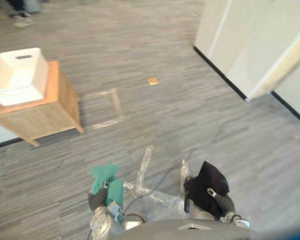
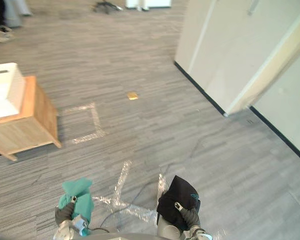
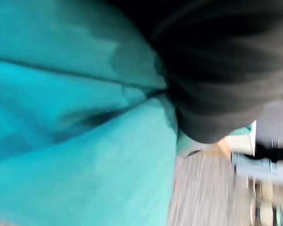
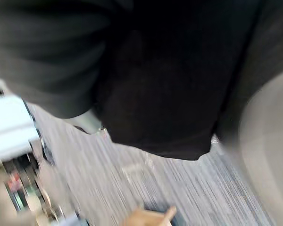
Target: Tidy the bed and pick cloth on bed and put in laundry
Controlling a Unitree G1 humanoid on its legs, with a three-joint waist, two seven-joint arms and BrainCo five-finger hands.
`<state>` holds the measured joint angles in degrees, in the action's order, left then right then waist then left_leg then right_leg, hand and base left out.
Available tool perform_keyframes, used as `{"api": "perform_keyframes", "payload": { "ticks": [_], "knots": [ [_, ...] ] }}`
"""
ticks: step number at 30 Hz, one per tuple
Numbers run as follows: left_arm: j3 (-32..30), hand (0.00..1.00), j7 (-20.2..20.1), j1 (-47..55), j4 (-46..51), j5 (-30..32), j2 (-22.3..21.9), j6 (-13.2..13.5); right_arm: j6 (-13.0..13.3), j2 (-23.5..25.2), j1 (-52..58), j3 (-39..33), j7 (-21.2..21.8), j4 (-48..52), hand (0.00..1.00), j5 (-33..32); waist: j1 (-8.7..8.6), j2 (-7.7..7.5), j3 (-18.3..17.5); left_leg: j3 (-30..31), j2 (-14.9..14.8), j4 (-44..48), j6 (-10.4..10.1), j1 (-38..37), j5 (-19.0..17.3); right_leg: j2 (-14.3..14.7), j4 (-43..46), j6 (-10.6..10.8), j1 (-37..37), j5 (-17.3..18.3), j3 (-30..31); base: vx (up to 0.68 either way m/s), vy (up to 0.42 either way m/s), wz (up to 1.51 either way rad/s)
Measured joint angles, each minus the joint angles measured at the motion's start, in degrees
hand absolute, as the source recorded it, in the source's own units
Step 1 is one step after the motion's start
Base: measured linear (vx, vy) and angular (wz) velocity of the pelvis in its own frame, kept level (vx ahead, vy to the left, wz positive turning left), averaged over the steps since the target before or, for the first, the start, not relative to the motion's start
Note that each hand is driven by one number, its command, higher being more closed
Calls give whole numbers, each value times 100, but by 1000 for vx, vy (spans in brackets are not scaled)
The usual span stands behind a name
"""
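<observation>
Left eye view: teal cloth [image 1: 106,175] was grasped by fingers of the left hand [image 1: 97,200], black cloth [image 1: 205,182] by those of the right hand [image 1: 222,201].

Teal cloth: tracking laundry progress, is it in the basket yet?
Out. The teal cloth is clutched in the left hand, well short of the white basket on its wooden stand.

No text, label or number is legible
</observation>
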<state>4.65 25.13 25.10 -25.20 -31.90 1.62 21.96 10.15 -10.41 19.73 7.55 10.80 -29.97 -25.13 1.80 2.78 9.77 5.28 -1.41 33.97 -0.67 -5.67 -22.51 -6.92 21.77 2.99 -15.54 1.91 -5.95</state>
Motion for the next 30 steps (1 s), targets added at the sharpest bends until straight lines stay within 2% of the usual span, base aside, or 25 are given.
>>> {"api": "perform_keyframes", "payload": {
  "ticks": [1,3,4,6,8,10,11,12,13,14,15,16,17,18,19,20,21,22,23,24,27,28,29,30],
  "knots": [
    [-11,100,2,-79,-73,-14,-154,0,-74,-114,-31,-17,9,25,100,8,20,154,82,-451,-315,1129,-14,507,626,52,-21,-105,263,224,-206,516,-445,79],
    [-4,100,-3,-60,-149,1,-262,-1,-125,-190,3,-10,10,22,100,15,28,329,135,-818,-699,2024,-30,874,1467,133,-289,-230,804,395,-467,391,-291,70],
    [2,100,-35,-36,-151,4,-271,0,-129,-180,72,-39,6,15,100,26,35,313,147,-947,-773,2316,-60,1107,1249,120,-453,-308,1168,532,-637,410,-304,77],
    [34,100,-165,-59,-89,2,-269,0,-121,-167,113,-57,23,22,100,57,68,254,177,-1197,-713,2176,-137,1453,944,108,-804,-339,1628,645,-871,372,-289,59],
    [130,100,-363,-68,78,2,-282,-2,-116,-114,225,-137,24,157,100,131,97,139,249,-1897,-553,1033,-157,1730,819,122,-1261,-343,2126,735,-1107,395,-233,45],
    [207,100,-435,-25,240,3,-298,0,-105,-80,329,-151,16,264,100,132,89,76,273,-2259,-365,-229,-161,1779,931,121,-1407,-290,2350,779,-1255,328,-98,35],
    [291,100,-476,-42,296,3,-307,-1,-105,-83,378,-137,9,272,100,133,78,47,291,-2453,-202,-1434,-169,1763,1289,132,-1494,-277,2509,812,-1391,395,-37,24],
    [375,100,-476,-62,329,6,-310,2,-101,-92,406,-136,9,254,100,132,107,48,295,-2512,-158,-2366,-214,1773,1694,225,-1617,-201,2691,857,-1399,407,-17,12],
    [392,100,-476,-75,328,7,-310,2,-99,-101,397,-131,9,226,100,132,110,55,299,-2511,-203,-2607,-227,1807,1808,281,-1665,-143,2789,893,-1392,455,24,-7],
    [396,100,-475,-101,328,6,-305,4,-87,-100,350,-64,12,151,100,131,115,48,302,-2523,-335,-2775,-210,1872,1980,352,-1691,19,3020,1033,-1389,581,99,-18],
    [383,100,-476,-167,326,4,-249,7,-69,-99,318,-9,10,114,100,131,178,-93,288,-2624,-321,-2587,73,1841,2499,240,-1649,86,3182,1344,-1353,593,115,-13],
    [382,100,-478,-215,334,5,-214,7,-55,-70,301,-18,9,93,100,129,177,-209,239,-2723,-258,-2440,347,1878,2543,125,-1591,184,3209,1466,-1356,608,126,-8],
    [376,100,-477,-337,393,7,-151,7,-35,-14,259,-14,12,85,100,129,178,-438,158,-2923,-133,-2026,491,1986,2220,-179,-1356,415,3170,1610,-1373,560,111,8],
    [376,100,-475,-534,410,11,-177,-23,-37,-47,179,-19,-4,73,100,133,127,-571,186,-2965,-21,-1816,743,1981,1832,-441,-611,1116,2939,1375,-1335,583,139,14],
    [372,100,-475,-626,426,14,-176,-36,-43,-50,113,-20,-18,63,100,145,110,-562,182,-2953,8,-1752,823,1951,1807,-594,21,1104,2680,1303,-1266,586,172,18],
    [358,100,-473,-734,470,140,-105,-37,-42,-12,-4,-21,-35,64,100,177,110,-622,214,-2945,127,-1753,779,1727,1789,-954,1529,969,2067,856,-1192,552,182,30],
    [345,100,-465,-762,493,318,-33,-46,-25,61,-56,-30,-61,59,100,178,60,-685,250,-2745,293,-1847,779,1394,1542,-1318,2899,551,1540,34,-1142,547,169,36],
    [355,100,-455,-774,492,391,7,-53,-3,95,-56,-21,-73,32,100,185,33,-700,263,-2643,343,-1883,758,1224,1487,-1396,3418,488,1334,45,-1051,578,152,56],
    [361,100,-393,-764,493,434,94,-52,21,143,-16,-9,-86,-7,100,252,-14,-664,289,-2458,355,-1987,763,820,1384,-1329,3974,392,1043,291,-925,596,117,78],
    [339,100,-341,-728,506,434,166,-50,43,170,66,18,-86,-2,100,299,-109,-559,313,-2230,348,-2172,776,422,1337,-1145,4051,303,820,528,-903,593,86,89],
    [246,100,-220,-691,657,452,270,-36,138,275,110,23,-85,92,100,300,-248,-589,319,-1782,340,-2544,750,-172,1319,-774,3286,288,333,882,-925,560,-28,104],
    [260,100,-228,-709,651,451,340,-36,215,322,113,30,-10,173,100,297,-263,-556,335,-1451,226,-2598,578,-409,1201,-346,1613,245,165,912,-869,530,-109,98],
    [256,100,-230,-709,638,452,360,-35,227,333,113,40,31,180,100,297,-264,-544,343,-1349,174,-2597,510,-472,1137,-190,889,239,166,828,-799,634,-169,112],
    [255,100,-232,-700,610,452,391,-31,233,350,133,57,80,181,100,297,-257,-557,337,-1222,142,-2607,385,-562,1062,22,-217,220,222,515,-585,523,-195,104]
  ]
}}
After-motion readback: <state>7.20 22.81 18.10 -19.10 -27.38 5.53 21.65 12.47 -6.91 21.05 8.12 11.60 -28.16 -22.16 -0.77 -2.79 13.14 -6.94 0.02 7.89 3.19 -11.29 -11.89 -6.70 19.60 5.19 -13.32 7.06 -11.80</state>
